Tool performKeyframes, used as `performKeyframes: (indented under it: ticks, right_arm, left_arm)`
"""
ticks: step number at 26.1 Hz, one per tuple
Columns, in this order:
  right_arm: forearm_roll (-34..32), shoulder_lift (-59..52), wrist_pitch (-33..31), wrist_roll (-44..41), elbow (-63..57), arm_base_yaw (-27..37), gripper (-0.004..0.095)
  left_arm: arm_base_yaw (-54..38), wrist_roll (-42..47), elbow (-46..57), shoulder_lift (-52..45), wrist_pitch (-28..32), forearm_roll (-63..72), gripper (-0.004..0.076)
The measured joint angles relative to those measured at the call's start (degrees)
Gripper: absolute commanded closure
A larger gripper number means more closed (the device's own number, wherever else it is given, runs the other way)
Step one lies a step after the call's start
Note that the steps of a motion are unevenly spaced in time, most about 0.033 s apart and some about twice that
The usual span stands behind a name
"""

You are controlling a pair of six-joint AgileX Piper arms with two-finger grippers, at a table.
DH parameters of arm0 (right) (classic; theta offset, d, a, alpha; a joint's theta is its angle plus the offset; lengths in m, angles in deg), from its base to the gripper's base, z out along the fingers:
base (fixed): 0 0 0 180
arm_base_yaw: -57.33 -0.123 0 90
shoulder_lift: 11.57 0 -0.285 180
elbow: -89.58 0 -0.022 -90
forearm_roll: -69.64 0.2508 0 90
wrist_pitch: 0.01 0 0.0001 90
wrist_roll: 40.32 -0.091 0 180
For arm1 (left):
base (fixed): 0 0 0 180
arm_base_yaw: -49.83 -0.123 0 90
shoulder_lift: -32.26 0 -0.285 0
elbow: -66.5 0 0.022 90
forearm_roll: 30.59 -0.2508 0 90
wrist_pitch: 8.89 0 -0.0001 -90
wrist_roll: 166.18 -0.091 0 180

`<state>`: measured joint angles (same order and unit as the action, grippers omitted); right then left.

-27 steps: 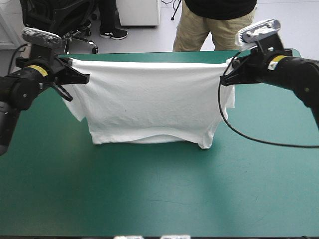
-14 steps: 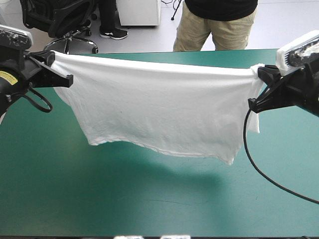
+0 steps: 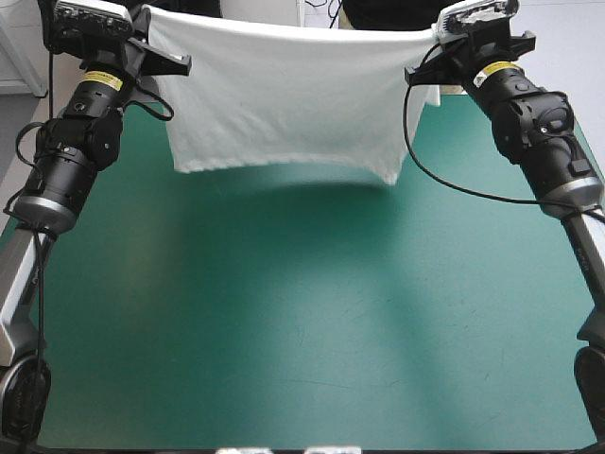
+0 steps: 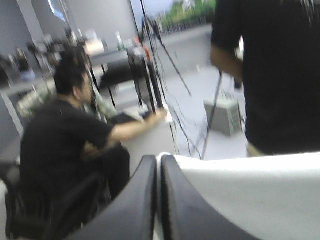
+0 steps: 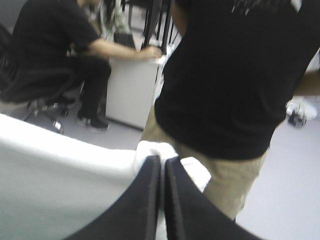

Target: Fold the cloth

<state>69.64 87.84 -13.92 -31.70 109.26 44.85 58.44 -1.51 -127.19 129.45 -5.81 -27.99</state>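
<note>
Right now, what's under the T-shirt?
Bare teal-green cover and a shadow: the T-shirt hangs clear, stretched between the left gripper and right gripper. The table's far edge behind it is hidden.

Left tool and right tool high, wide apart, both pinched tight.

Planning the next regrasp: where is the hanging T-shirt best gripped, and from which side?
Likely the lower hem corners of the T-shirt, from the near side of the table: left gripper and right gripper are shut on its taut top edge; only the hem hangs free.

T-shirt blocks far edge; table open nr side.
</note>
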Motion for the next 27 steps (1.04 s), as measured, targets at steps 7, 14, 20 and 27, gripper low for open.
performKeyframes:
  ticks: [7,14,20,27]
  right_arm:
    - [-0.47,3.69,8.12,3.05,0.0,0.09,0.0925]
    - [0.77,10.64,-1.03,3.05,-1.69,0.09,0.0925]
    - [3.27,10.5,-4.58,3.59,-11.34,0.09,0.0925]
    - [8.46,-0.33,-13.73,3.82,-29.11,0.09,0.0925]
  left_arm:
    - [0.0,0.0,0.0,3.54,9.12,0.0,0.0733]
    - [0.0,0.29,7.59,8.46,-1.19,0.91,0.0733]
    - [0.0,0.37,20.2,8.34,-4.65,3.02,0.0733]
    - [0.0,0.42,29.84,-1.0,-21.06,4.79,0.0733]
